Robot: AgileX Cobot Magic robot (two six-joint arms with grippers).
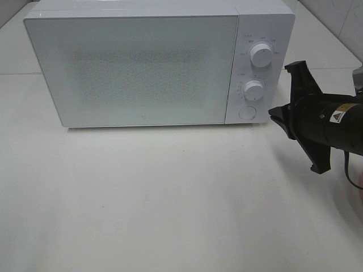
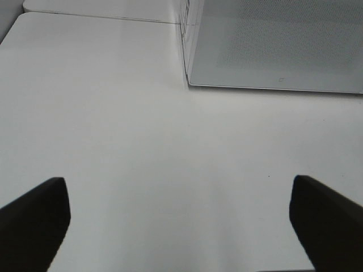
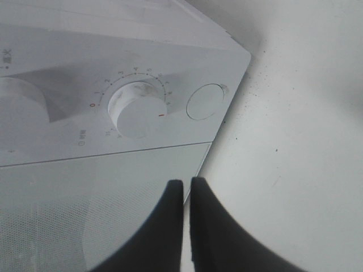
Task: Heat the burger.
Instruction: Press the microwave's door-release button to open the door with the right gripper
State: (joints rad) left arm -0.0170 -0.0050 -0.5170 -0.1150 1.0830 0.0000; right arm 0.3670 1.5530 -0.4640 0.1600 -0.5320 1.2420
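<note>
So, microwave (image 1: 142, 68): a white box at the far side of the white table (image 1: 170, 215), slightly left of centre, facing the near edge.
Door (image 1: 136, 71): shut flush with the front; its dotted, frosted panel lets nothing of the inside be seen.
Burger: not visible in any view; whether it lies behind the shut door cannot be told.
Control panel (image 1: 258, 73): the right strip of the microwave front, with an upper knob (image 1: 260, 55), a lower knob (image 1: 253, 90) below it ringed with numbers, and a round button (image 1: 247, 113) at the bottom.
Right gripper (image 1: 277, 115): at the right of the scene, just right of the control panel at about the height of the round button, apart from it; its jaws are brought together with only a thin slit between them, holding nothing.
Left gripper (image 2: 181, 226): above bare table to the near left of the microwave's left front corner; its jaws stand wide apart, with nothing between them.
Table: white, carrying the microwave.
</note>
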